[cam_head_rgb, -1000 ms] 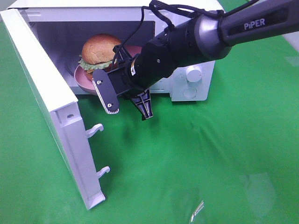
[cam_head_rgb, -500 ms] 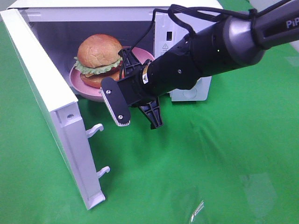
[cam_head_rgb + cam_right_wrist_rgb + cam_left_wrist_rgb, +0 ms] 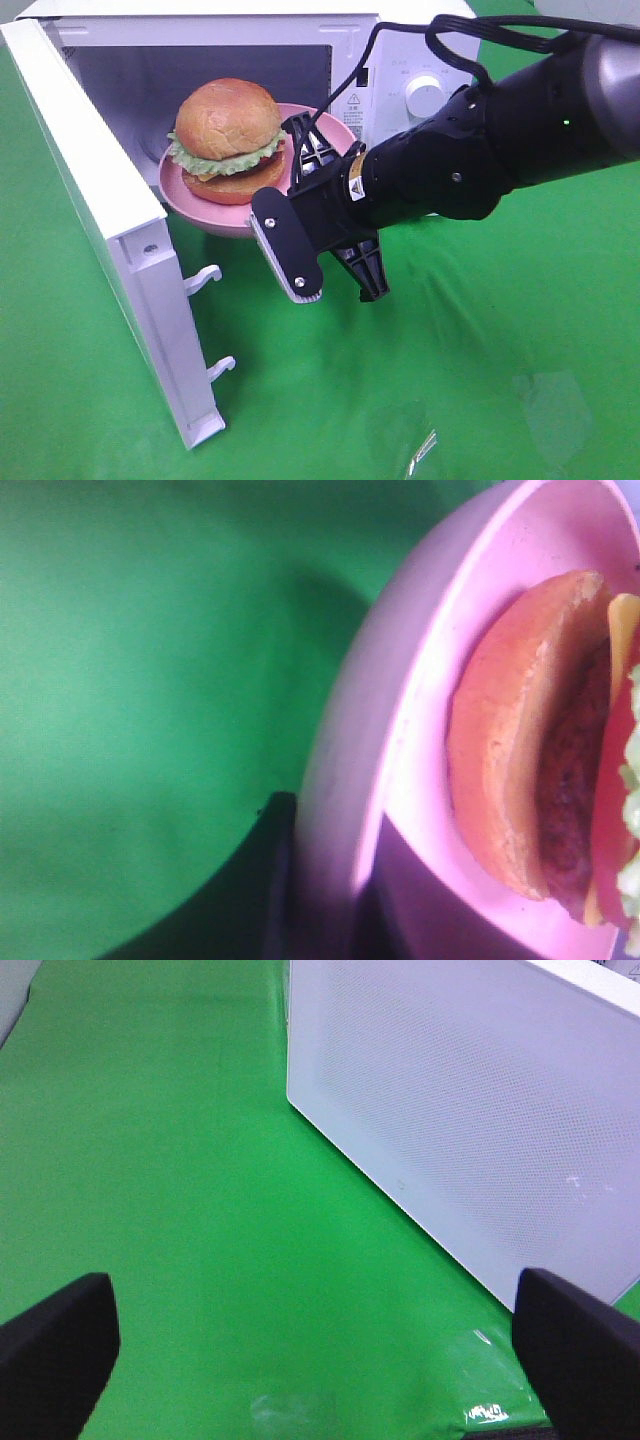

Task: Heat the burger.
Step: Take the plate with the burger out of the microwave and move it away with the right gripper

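Right tool narrowly parted, pinching rim of round pink plate bearing glossy golden-brown burger. Left tool fully spread, empty.

Right arm stretched in from the right.
Right gripper pinched narrow; left gripper spread wide.

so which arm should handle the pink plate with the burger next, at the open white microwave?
Right. Its gripper is shut on the rim of the round pink plate carrying the burger at the microwave opening; the left gripper hangs open, empty, outside the door.
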Tool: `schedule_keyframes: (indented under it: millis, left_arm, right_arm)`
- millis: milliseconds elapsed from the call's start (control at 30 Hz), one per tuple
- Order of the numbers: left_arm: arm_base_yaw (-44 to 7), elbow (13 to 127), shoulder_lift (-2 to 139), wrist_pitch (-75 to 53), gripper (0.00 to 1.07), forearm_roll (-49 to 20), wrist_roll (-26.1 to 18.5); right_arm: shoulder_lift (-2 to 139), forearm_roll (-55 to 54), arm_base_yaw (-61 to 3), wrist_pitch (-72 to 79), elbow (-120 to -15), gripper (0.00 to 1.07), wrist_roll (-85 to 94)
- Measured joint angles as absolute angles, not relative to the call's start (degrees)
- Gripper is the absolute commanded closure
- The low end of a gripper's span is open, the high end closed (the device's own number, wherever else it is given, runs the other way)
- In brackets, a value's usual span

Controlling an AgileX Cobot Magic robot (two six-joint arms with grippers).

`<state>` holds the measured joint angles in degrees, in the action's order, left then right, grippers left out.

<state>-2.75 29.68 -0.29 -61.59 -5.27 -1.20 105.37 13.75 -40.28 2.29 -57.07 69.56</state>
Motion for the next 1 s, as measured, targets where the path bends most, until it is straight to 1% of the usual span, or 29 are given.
schedule_keyframes:
  millis: [67, 433, 1000]
  left_arm:
    - [-2.75, 29.68, -0.29, -61.59, 0.06, -5.27, -1.2]
    - [-2.75, 29.68, -0.29, -61.59, 0.06, -5.27, -1.2]
    - [-2.75, 29.68, -0.29, -61.59, 0.06, -5.27, -1.2]
  right_arm:
    - [102.56, 13.81, -40.28, 2.23, -53.92, 1.07, 69.56]
    - [95.05, 13.24, -39.99, 2.29, -45.38, 1.07, 68.98]
    - [84.11, 12.55, -39.71, 0.74, -37.93, 1.07, 68.35]
